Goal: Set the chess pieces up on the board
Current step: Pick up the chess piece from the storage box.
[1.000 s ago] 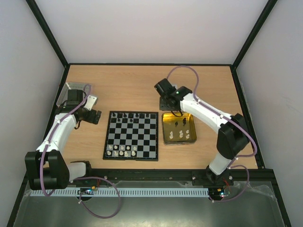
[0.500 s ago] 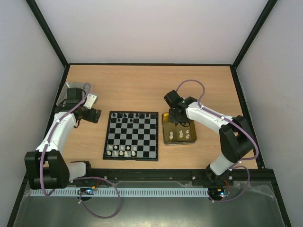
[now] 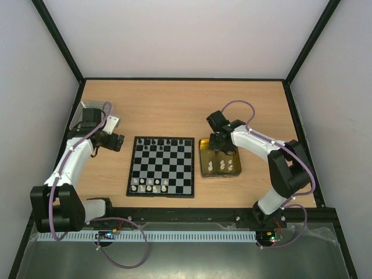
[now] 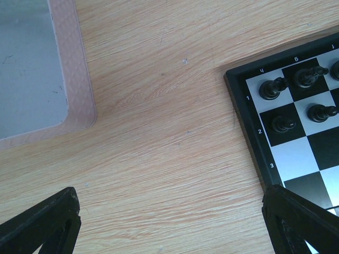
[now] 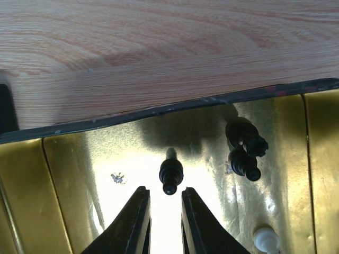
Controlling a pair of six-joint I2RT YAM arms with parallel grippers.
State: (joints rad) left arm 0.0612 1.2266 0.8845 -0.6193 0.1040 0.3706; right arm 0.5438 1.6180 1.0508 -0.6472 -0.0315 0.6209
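The board (image 3: 165, 168) lies in the middle of the table, with black chess pieces (image 3: 160, 142) along its far rows and white ones (image 3: 150, 185) along its near rows. More pieces stand in the gold tray (image 3: 203, 165) to its right. My right gripper (image 3: 218, 146) hangs low over the tray's far half. Its jaws (image 5: 165, 198) are narrowly open and hold nothing. A black pawn (image 5: 171, 174) stands just beyond the fingertips. My left gripper (image 4: 172, 211) is wide open over bare wood beside the board's far left corner (image 4: 249, 119).
Two more black pieces (image 5: 244, 151) and a white piece (image 5: 265, 239) stand in the gold tray (image 5: 79, 174) right of the pawn. A silver-grey tin lid (image 4: 32, 63) lies at the table's far left, behind my left arm (image 3: 75, 160).
My right gripper has moved from behind the tray toward me and down over the tray's far half. The left arm has not moved.
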